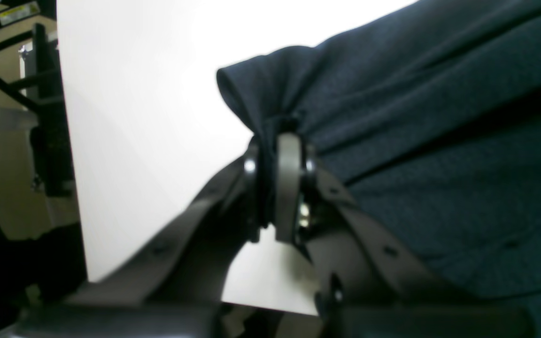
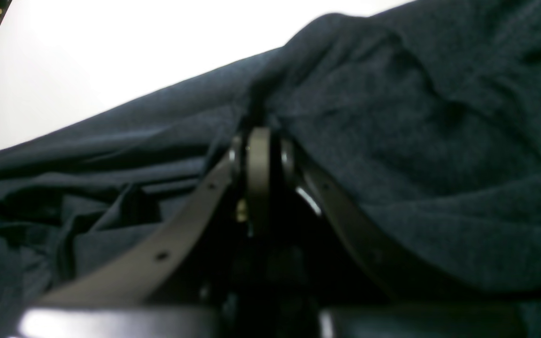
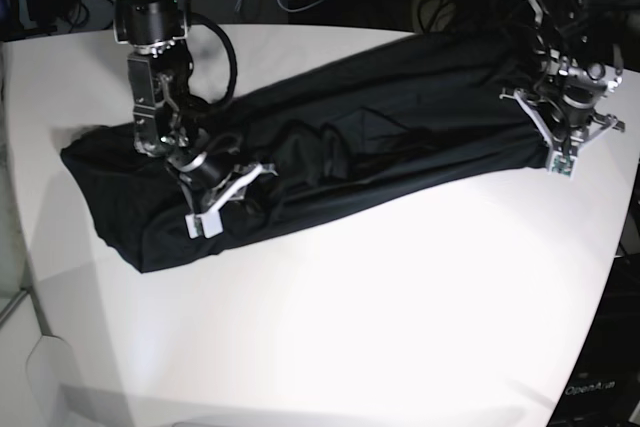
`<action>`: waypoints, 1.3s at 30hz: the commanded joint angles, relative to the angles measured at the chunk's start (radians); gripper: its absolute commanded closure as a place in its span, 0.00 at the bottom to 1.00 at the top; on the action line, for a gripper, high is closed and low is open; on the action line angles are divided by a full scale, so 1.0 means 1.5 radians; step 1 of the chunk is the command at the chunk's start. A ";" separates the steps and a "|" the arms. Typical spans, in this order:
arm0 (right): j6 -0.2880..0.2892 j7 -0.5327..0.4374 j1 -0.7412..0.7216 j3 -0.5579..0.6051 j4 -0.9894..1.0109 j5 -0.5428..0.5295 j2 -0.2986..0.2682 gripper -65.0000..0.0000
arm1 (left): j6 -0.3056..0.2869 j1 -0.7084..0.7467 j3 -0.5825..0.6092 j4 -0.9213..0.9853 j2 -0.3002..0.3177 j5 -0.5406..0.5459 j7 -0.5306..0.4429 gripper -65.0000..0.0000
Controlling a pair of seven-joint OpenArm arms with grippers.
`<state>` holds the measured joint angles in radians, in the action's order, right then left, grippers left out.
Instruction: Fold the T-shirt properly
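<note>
1. In the left wrist view the left gripper [image 1: 280,141] has its fingers [image 1: 287,183] pressed nearly together, with a gathered pinch of the T-shirt [image 1: 439,141] bunched between the tips; the jaws are clamped on that fold of cloth.
2. From the pinch the fabric fans out in radiating creases to the right, while a small rounded lobe of cloth stands up to the left of the tips, over the white table [image 1: 148,117].
3. In the right wrist view the right gripper [image 2: 258,136] is likewise closed down to a narrow slit, its fingers [image 2: 257,178] buried in a ridge of the dark cloth, which it grips.
4. Around that grip the shirt lies in loose rumples on the left and in a smoother, raised sheet on the right.
5. In the base view the left gripper [image 3: 556,139] sits at the garment's far right end, near the table's right edge, and the right gripper [image 3: 215,197] sits on the near left part, well apart from the other.
6. The T-shirt [image 3: 400,137] is plain black, stretched into a long band that runs diagonally from the near left to the far right of the table [image 3: 350,327].
7. Its left end is broad and rumpled; its right end narrows to the left gripper's pinch.
</note>
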<state>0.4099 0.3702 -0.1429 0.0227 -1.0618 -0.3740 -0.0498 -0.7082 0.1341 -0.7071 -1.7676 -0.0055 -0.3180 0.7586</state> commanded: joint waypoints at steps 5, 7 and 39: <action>-0.053 0.070 0.011 -0.001 0.011 0.057 -0.007 0.96 | 0.007 -0.023 0.000 0.039 0.006 -0.050 -0.003 0.95; -0.053 0.070 0.011 -0.001 0.011 0.057 -0.007 0.96 | 0.007 -0.026 0.012 0.049 0.006 -0.073 -0.003 0.95; -0.053 0.070 0.010 -0.001 0.011 0.057 -0.006 0.96 | 0.007 -0.065 0.078 0.143 0.002 -0.176 -0.010 0.95</action>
<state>0.4088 0.3649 -0.1421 0.0227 -1.0618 -0.3721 -0.0490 -0.6884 0.0460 -0.5922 -1.5478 -0.0086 -0.5770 0.7357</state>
